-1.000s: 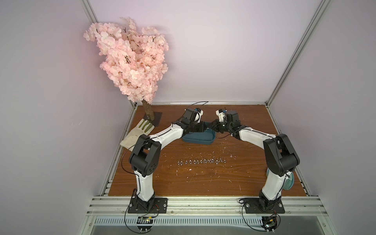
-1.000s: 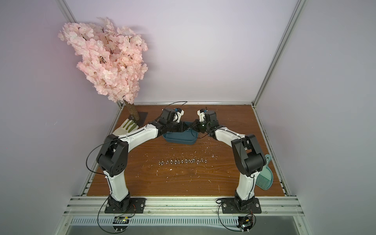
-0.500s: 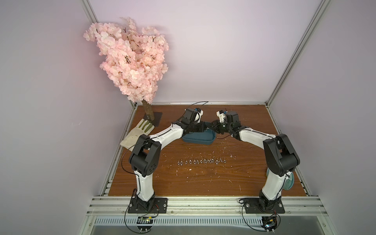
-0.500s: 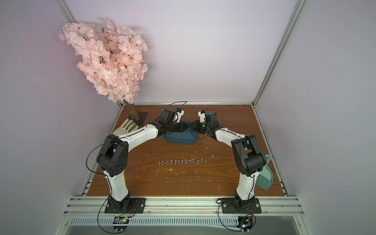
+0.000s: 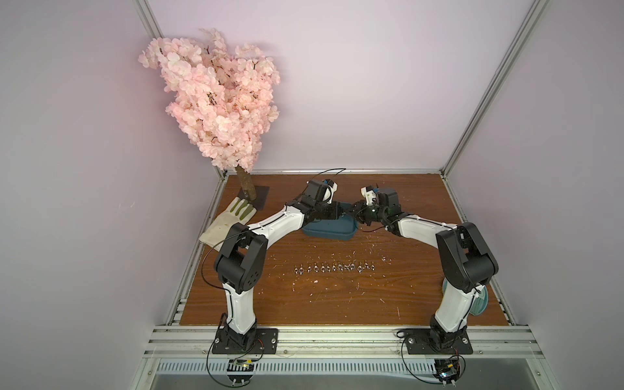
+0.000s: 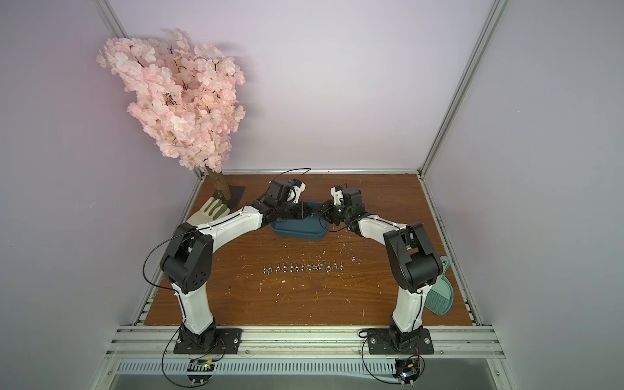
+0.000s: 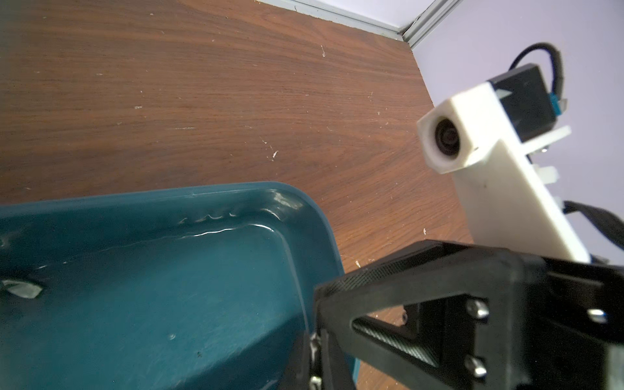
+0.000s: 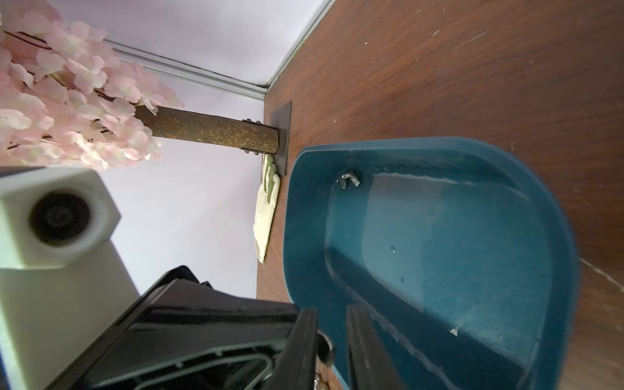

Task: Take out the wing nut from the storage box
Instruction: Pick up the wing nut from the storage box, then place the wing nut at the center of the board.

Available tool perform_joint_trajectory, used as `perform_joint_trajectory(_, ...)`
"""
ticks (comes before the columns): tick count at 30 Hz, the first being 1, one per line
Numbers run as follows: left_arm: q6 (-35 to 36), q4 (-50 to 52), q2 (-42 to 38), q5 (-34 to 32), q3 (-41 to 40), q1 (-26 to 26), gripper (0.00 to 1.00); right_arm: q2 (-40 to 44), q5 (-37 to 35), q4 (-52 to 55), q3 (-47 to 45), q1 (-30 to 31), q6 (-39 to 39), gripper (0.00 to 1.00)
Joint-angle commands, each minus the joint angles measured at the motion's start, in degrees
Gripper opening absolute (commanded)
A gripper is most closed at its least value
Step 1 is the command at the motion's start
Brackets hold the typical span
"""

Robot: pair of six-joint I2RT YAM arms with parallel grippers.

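The dark teal storage box [image 5: 329,231] [image 6: 297,230] lies at the back middle of the wooden table, and both arms meet at its right end. One wing nut [image 8: 349,180] [image 7: 22,288] lies inside, in the far corner on the tree's side. My left gripper [image 7: 315,354] [image 5: 339,214] is shut, and it seems to hold a wing nut above the box. My right gripper [image 8: 332,337] [image 5: 354,209] is close beside it. Its jaws stand a little apart and straddle the same nut, in the air above the box.
A row of several wing nuts [image 5: 334,267] [image 6: 302,267] lies across the table's middle. A pink blossom tree [image 5: 219,101] and a pale glove [image 5: 229,221] fill the back left. A mint-green dustpan [image 6: 439,293] lies behind the right arm's base.
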State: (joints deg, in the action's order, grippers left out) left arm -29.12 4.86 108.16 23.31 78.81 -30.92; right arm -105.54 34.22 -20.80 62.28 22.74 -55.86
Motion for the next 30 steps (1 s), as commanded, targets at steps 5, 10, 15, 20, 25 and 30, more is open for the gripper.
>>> perform_joint_trajectory(5, -0.2, -0.9, -0.5, 0.2, 0.8, -0.7, 0.12, 1.8, 3.9, -5.9, -1.1, -0.1, -4.5, 0.17)
perform_joint_trajectory(10, -0.3, -1.2, -0.5, 0.3, 0.6, -0.6, 0.12, 1.9, 4.3, -7.5, -1.5, -0.1, -5.7, 0.09)
perform_joint_trajectory(15, -0.3, -1.3, -0.6, 0.3, 0.4, -0.7, 0.13, 2.0, 4.2, -7.5, -1.3, -0.2, -5.8, 0.0)
perform_joint_trajectory(20, 0.0, -0.7, -1.1, -1.1, 0.6, -0.7, 0.31, 2.3, 3.1, -5.4, -1.4, -0.6, -4.0, 0.0)
perform_joint_trajectory(25, -0.1, 0.2, -1.9, -1.9, 0.9, 0.7, 0.57, 3.9, 0.5, 2.9, 0.0, -1.4, 2.5, 0.0)
perform_joint_trajectory(30, 0.6, 1.6, -3.0, -2.6, 0.9, 3.5, 0.8, 6.9, -4.1, 16.2, 1.8, -1.9, 12.8, 0.0)
